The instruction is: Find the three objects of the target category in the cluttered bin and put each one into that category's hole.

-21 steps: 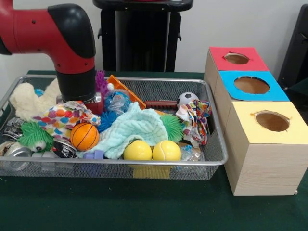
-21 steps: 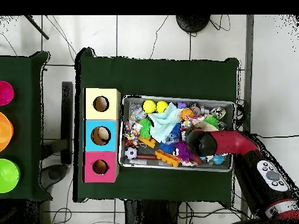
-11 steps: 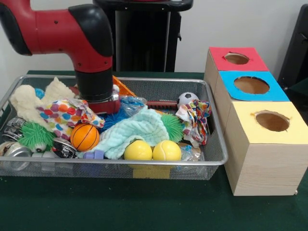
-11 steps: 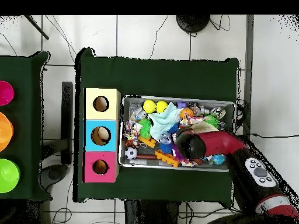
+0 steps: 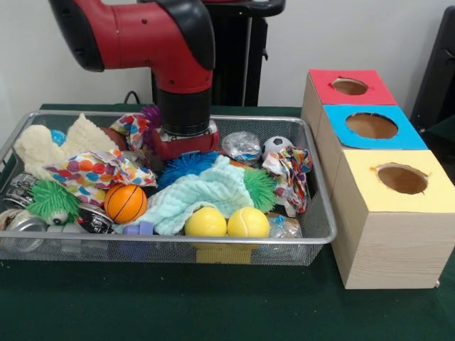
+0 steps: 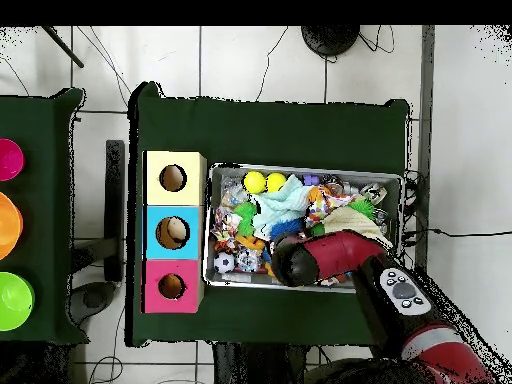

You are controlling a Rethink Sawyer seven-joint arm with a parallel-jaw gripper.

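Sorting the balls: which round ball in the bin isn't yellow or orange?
The small black-and-white soccer ball, by the wire bin's far wall; the others are plain-coloured.

Light is bright and even, seemingly from overhead, with no hard shadows. Soft glare sits on the arm's (image 5: 153, 32) glossy red shell and on the yellow balls (image 5: 226, 222). A faint shadow lies under the mesh bin (image 5: 313, 234) (on the green cloth). The front view looks mildly soft throughout.
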